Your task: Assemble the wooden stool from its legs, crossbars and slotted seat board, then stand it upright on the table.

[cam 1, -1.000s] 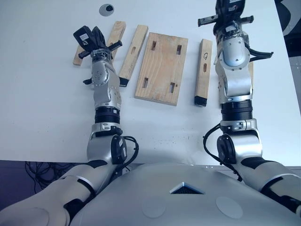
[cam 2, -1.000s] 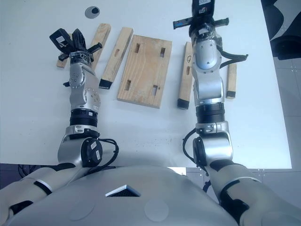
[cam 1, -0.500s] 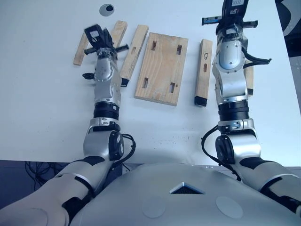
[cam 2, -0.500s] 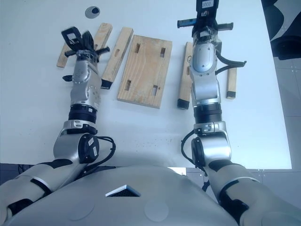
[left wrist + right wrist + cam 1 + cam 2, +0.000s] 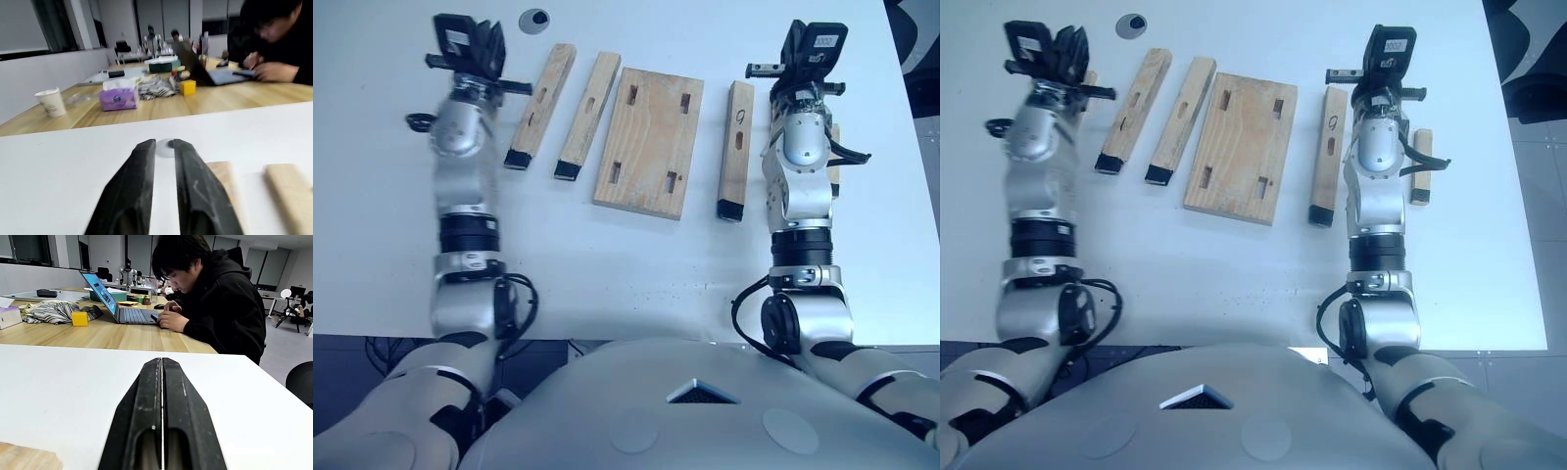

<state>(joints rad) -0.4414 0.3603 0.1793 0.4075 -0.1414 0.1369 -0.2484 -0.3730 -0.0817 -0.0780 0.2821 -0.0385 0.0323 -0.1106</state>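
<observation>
The slotted seat board (image 5: pixel 649 142) lies flat in the middle of the table. Two wooden legs (image 5: pixel 540 103) (image 5: pixel 588 113) lie to its left and a third leg (image 5: pixel 737 147) to its right. A short crossbar (image 5: pixel 1418 186) lies by my right forearm. My left gripper (image 5: pixel 164 143) hangs over the far left of the table, left of the legs, a narrow gap between its fingers and nothing in it. My right gripper (image 5: pixel 162 361) is shut and empty, above the table just beyond the right leg's far end.
A small grey disc (image 5: pixel 536 18) sits on the table beyond the left legs. The white table (image 5: pixel 636 255) is bare between the parts and its near edge. A person works at a laptop at a wooden desk (image 5: pixel 98 335) behind the table.
My left arm has swung left, off the outer left leg, which now lies uncovered. My right gripper has drawn back a little toward me. The wooden parts have not moved.
</observation>
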